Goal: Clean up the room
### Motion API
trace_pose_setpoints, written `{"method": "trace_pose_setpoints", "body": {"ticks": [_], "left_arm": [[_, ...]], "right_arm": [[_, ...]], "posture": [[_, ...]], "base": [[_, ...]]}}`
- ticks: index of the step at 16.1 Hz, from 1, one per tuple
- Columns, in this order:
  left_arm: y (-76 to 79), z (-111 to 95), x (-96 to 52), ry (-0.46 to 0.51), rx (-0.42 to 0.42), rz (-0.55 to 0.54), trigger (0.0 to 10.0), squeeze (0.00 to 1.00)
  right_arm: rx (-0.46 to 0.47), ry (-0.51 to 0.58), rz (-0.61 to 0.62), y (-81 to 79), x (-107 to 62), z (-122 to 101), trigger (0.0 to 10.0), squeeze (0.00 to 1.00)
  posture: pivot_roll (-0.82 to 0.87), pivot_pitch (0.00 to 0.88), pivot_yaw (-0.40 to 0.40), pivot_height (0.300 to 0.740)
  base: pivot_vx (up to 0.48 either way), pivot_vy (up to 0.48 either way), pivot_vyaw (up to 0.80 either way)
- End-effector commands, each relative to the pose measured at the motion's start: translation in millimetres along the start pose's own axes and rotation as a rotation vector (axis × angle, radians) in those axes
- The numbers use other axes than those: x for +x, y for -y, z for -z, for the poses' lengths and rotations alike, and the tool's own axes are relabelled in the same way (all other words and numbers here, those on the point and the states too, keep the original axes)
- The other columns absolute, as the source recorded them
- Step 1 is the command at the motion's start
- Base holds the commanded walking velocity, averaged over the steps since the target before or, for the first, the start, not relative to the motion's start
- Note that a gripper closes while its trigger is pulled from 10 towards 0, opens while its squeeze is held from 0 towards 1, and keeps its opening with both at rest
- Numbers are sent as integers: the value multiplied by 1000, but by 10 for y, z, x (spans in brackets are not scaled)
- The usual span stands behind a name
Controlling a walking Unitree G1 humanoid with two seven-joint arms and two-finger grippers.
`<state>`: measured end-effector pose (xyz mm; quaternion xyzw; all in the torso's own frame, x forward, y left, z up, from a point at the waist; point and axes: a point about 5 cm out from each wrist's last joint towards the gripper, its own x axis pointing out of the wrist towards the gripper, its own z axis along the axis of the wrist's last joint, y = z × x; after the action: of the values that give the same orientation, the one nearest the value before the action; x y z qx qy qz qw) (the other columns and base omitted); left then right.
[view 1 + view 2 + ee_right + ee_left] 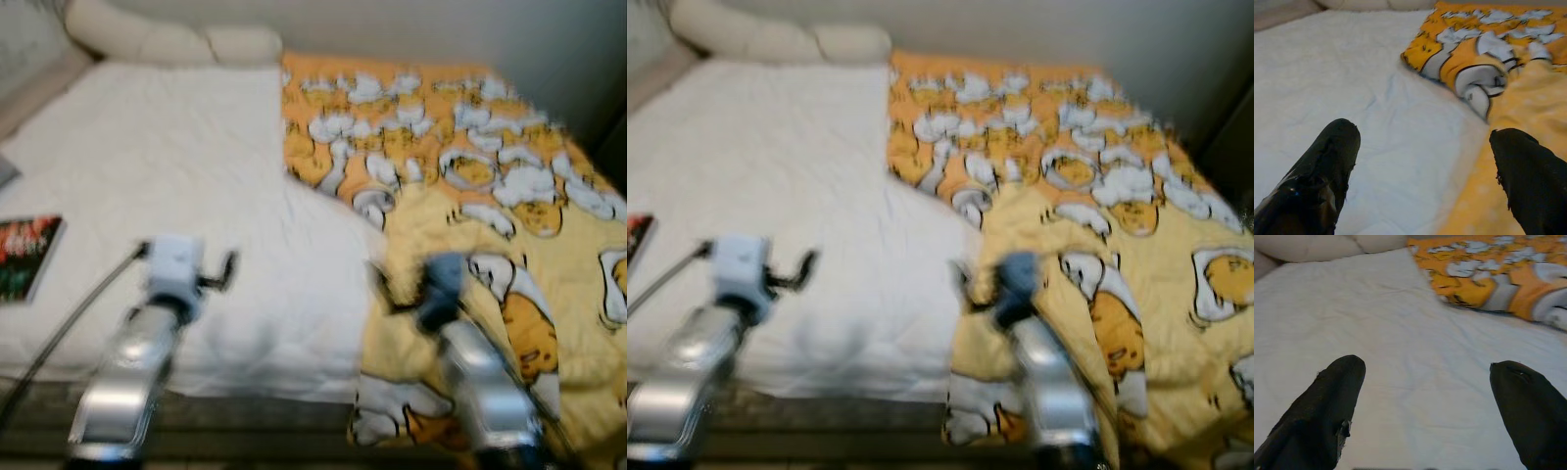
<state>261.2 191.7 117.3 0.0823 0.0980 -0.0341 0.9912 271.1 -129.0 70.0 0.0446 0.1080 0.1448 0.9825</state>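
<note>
A bed with a white sheet [176, 176] lies before me. An orange and yellow cartoon-print blanket [490, 196] covers its right half, its left edge folded back. My left gripper [1425, 369] is open above the white sheet near the bed's front edge. My right gripper [1422, 134] is open just above the blanket's left edge [1469, 161], one finger over the sheet, the other over yellow fabric. Both arms [127, 382] reach forward from the bottom of the head views, which are blurred.
Cream pillows [167, 39] lie at the head of the bed, far left. A book with a dark red-green cover [24, 257] rests on the sheet at the left edge. A pale wall [411, 24] stands behind the bed.
</note>
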Motion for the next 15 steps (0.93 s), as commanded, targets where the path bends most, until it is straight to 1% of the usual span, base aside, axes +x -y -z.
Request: {"method": "trace_pose_setpoints", "body": {"ticks": [1,3,4,5,6,8,10,11,13,14,15], "left_arm": [[103,-33,7,17,-10,50,10000,0],[176,-1,-19,-25,50,158,10000,16],[190,6,-27,-30,63,189,10000,12],[167,17,-28,-39,90,192,10000,0],[152,29,-39,-49,118,215,10000,0],[120,75,-83,-101,185,308,10000,0],[120,40,-166,-123,212,419,10000,0],[122,33,-185,-127,220,439,10000,0],[86,50,-267,-157,257,504,10000,0],[88,45,-310,-168,271,520,10000,0],[94,19,-359,-178,284,550,10000,0]], "right_arm": [[-25,-29,54,169,-34,14,10000,1000],[-61,-93,68,228,13,70,10000,1000],[-64,-127,82,254,38,101,10000,1000],[-60,-174,92,275,89,147,10000,1000],[-63,-221,98,298,152,193,10000,0],[-67,-327,126,348,338,275,10000,0],[-65,-417,100,270,470,333,10000,0],[-72,-433,92,246,490,344,10000,0],[-125,-498,28,106,559,428,10000,0],[-146,-521,17,90,559,458,10000,0],[-189,-545,32,105,556,483,10000,0]], "posture": [[-32,0,-44,740],[-28,0,-37,740],[-28,0,-37,740],[-21,0,-32,740],[-17,0,-30,740],[-8,0,-19,740],[-2,0,-12,740],[4,0,-16,740],[49,0,-34,740],[72,0,-45,740],[99,0,-54,740]], "base": [[0,0,0],[0,0,0],[0,0,0],[0,0,0],[0,0,0],[0,0,0],[0,0,0],[0,0,0],[0,0,0],[0,0,0],[0,0,0]]}}
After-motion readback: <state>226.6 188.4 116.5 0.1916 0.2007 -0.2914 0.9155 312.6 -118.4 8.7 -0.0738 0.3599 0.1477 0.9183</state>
